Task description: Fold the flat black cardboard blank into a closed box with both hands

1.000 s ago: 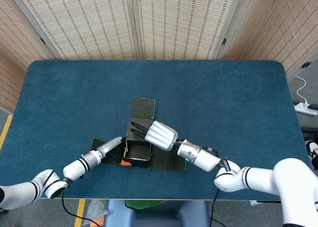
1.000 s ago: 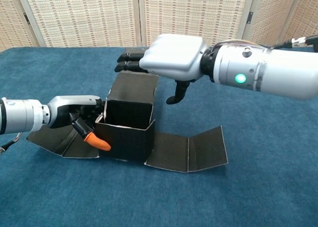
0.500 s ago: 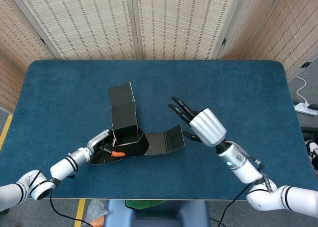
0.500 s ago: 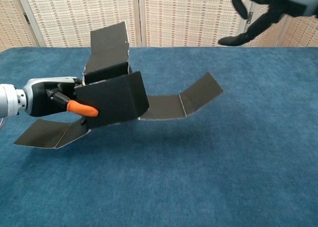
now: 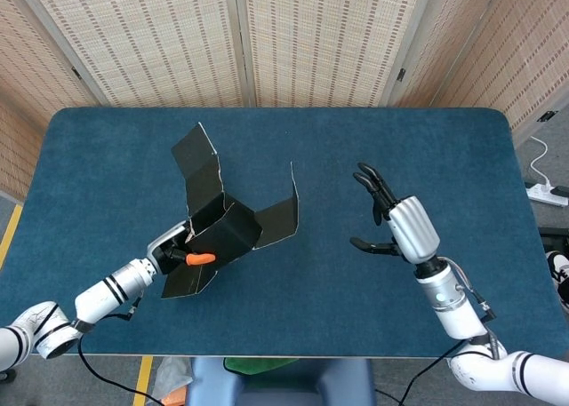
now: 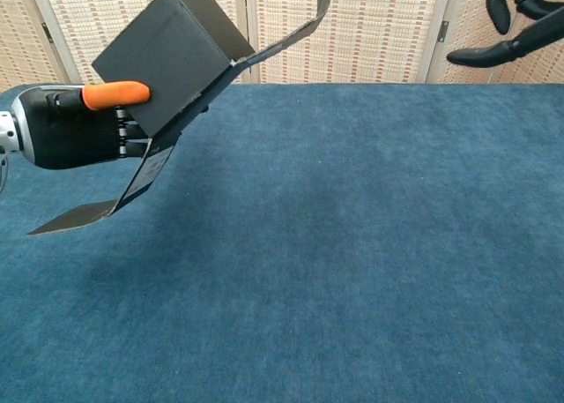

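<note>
Above the blue cloth table [image 5: 462, 157], the left hand [image 5: 169, 249] grips the half-folded black cardboard box [image 5: 222, 233] aloft (flaps loose, probably for closing) while the right hand [image 5: 396, 218] hovers apart, fingers spread.

Blue-carpeted worktop [image 5: 267, 335]; woven beige folding screens [image 5: 302, 42] are set behind; what may be a power strip [image 5: 544, 193] lies on the floor.
</note>
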